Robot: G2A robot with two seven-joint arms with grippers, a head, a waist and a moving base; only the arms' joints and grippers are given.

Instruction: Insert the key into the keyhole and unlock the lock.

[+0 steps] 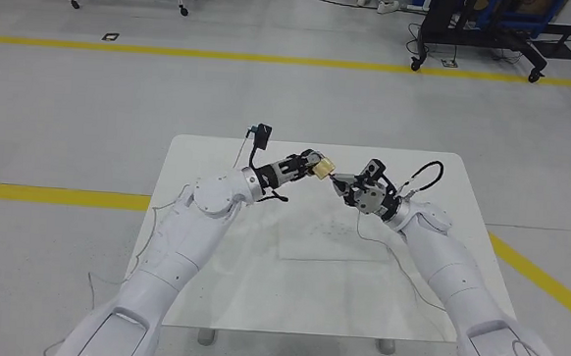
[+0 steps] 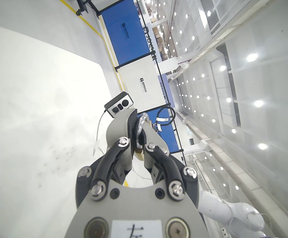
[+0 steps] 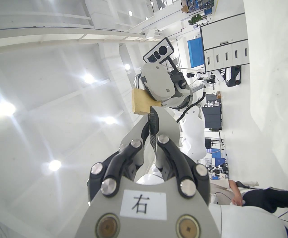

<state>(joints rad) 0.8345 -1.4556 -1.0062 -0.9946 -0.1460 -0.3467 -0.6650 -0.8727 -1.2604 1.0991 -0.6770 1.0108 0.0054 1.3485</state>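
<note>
A brass padlock (image 1: 323, 167) hangs in the air above the far middle of the white table (image 1: 221, 272), with my left gripper (image 1: 315, 165) shut on it. In the left wrist view the fingers (image 2: 126, 126) clamp its steel shackle, and the brass body sticks out past them. My right gripper (image 1: 342, 184) stands just right of the lock, shut. In the right wrist view its fingertips (image 3: 150, 110) press against the lower edge of the padlock (image 3: 140, 101). The key is almost wholly hidden between them.
Both arms meet over the table's far half, well above its surface. A faint rectangular mat outline (image 1: 331, 242) lies mid-table. Wheeled racks (image 1: 481, 33) stand on the floor beyond a yellow line (image 1: 175, 50).
</note>
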